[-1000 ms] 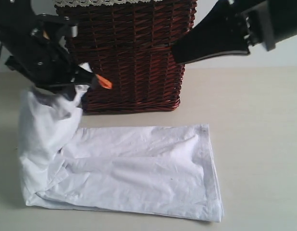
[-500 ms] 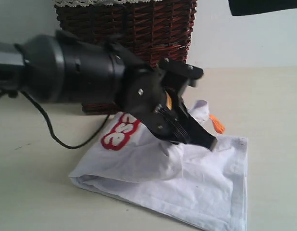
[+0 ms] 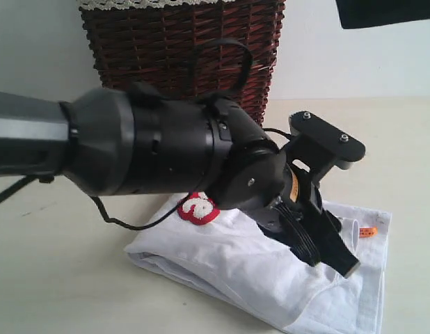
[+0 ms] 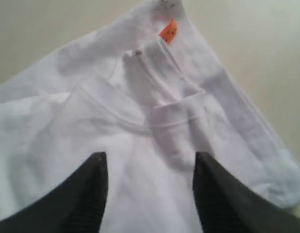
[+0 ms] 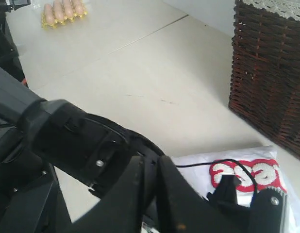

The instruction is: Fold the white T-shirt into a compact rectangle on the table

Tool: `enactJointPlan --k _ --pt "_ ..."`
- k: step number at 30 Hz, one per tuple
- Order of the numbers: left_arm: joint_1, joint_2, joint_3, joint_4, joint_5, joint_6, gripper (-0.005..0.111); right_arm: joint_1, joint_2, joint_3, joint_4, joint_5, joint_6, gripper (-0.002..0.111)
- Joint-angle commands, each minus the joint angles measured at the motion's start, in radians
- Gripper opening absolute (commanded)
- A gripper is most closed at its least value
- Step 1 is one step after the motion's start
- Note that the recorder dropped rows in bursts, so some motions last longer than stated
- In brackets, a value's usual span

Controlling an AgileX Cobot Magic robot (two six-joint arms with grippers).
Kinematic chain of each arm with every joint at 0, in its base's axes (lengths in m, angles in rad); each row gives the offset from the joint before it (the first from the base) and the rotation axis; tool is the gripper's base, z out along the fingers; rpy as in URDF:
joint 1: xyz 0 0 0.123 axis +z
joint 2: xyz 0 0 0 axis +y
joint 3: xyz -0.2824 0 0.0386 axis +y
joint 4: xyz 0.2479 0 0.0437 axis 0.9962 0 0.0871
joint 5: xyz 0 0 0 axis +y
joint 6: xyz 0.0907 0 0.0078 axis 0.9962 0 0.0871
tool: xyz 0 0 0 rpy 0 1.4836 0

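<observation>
The left gripper hangs, jaws apart, over the white T-shirt. Its orange collar tag lies at about the gripper's twelve o'clock, with the table beyond.

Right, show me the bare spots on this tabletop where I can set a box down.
Free: pale beige table right of the dark wicker basket, behind the folded white T-shirt; also the stretch front-left of the shirt. Crowded: the middle, where the left pincer hangs over the shirt.

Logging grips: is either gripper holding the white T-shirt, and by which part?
Nothing is held. The left gripper stands open just over the white T-shirt near its collar; the right gripper is shut on nothing, off the cloth.
</observation>
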Motion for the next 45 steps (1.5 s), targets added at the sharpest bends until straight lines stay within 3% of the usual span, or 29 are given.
enactJointPlan --k 1,5,6,12,18,24,33,45 --pt "0.047 -0.094 -0.004 0.084 0.120 -0.024 0.030 0.002 -0.004 0.034 -0.054 -0.076 0.033 0.011" --pt "0.096 -0.192 0.048 0.082 0.107 -0.027 0.001 0.002 -0.004 0.038 -0.148 -0.097 0.097 0.011" --pt "0.106 -0.220 0.067 0.082 0.107 -0.028 0.000 0.002 -0.004 0.047 -0.186 -0.128 0.128 0.011" --pt "0.154 -0.457 0.264 0.099 -0.025 -0.049 0.000 0.002 0.013 0.127 -0.415 -0.314 0.327 0.014" --pt "0.154 -0.720 0.468 0.110 -0.154 -0.049 0.000 0.002 0.002 0.129 -0.410 -0.304 0.333 0.014" --pt "0.154 -0.932 0.592 0.139 -0.208 -0.049 0.000 0.002 -0.013 0.129 -0.410 -0.304 0.331 0.014" --pt "0.154 -1.111 0.630 0.134 -0.196 -0.049 0.000 0.002 -0.013 0.129 -0.410 -0.289 0.335 0.014" --pt "0.154 -1.137 0.630 0.134 -0.196 -0.049 0.000 0.002 -0.013 0.129 -0.410 -0.289 0.333 0.014"
